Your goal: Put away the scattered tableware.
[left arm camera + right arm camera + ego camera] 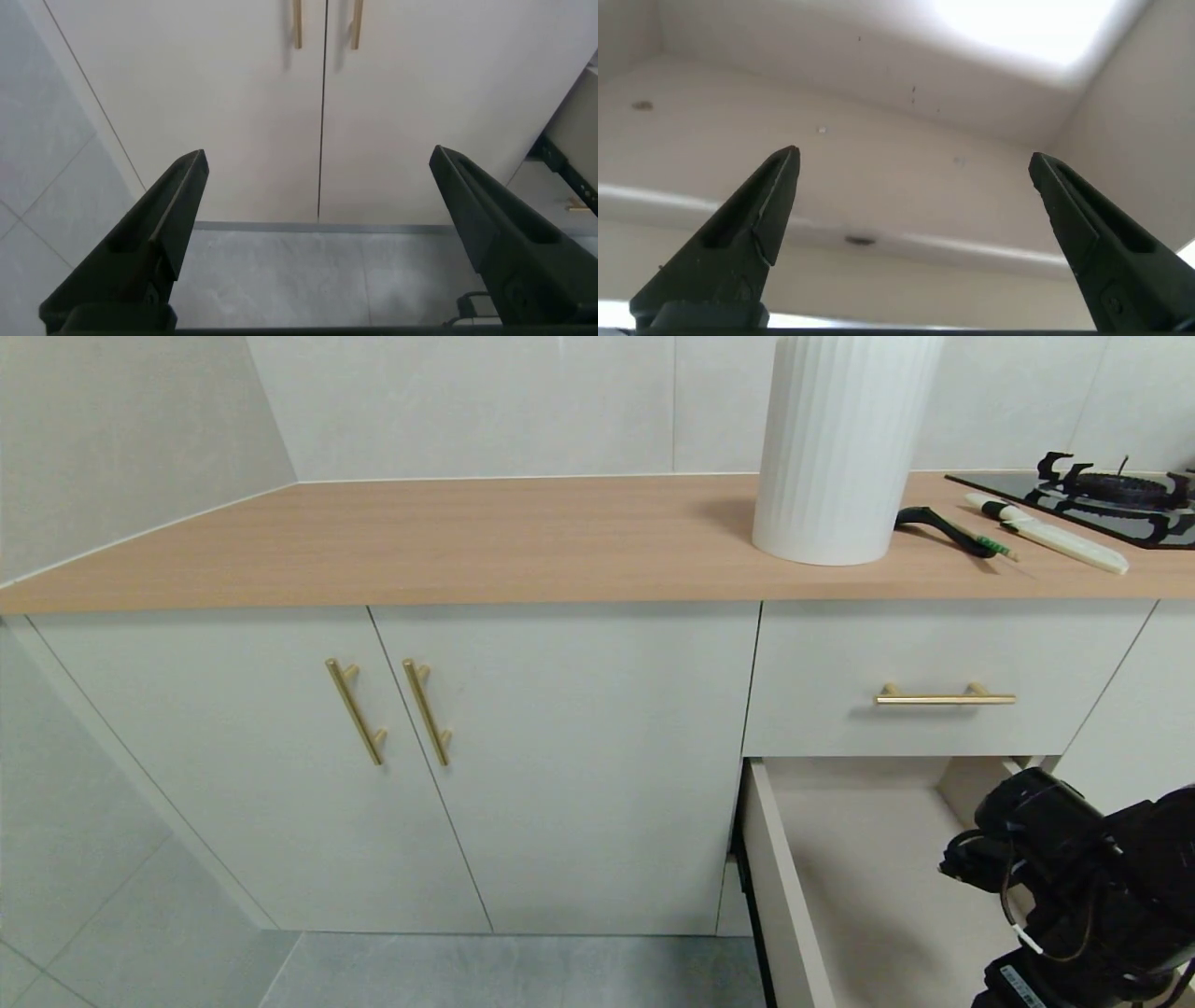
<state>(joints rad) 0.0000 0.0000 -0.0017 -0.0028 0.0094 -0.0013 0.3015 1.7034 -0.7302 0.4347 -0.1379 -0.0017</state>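
Observation:
On the wooden counter [467, 537], at the right, lie a black-handled utensil [943, 527], a thin green-patterned stick [994, 546] and a white knife-like piece [1055, 537]. Below them the lower drawer [775, 877] is pulled out, and nothing shows inside it. My right arm [1074, 877] hangs over this drawer. My right gripper [913, 159] is open and faces the drawer's bare pale inside [878, 112]. My left gripper [318, 159] is open and holds nothing; it is low in front of the double cabinet doors [322, 112], above the grey floor.
A tall white ribbed cylinder [840, 448] stands on the counter beside the utensils. A black gas hob [1111, 490] is at the far right. The upper drawer with its gold handle [943, 697] is closed. The cabinet doors have gold handles [355, 709]. Tiled walls enclose the left corner.

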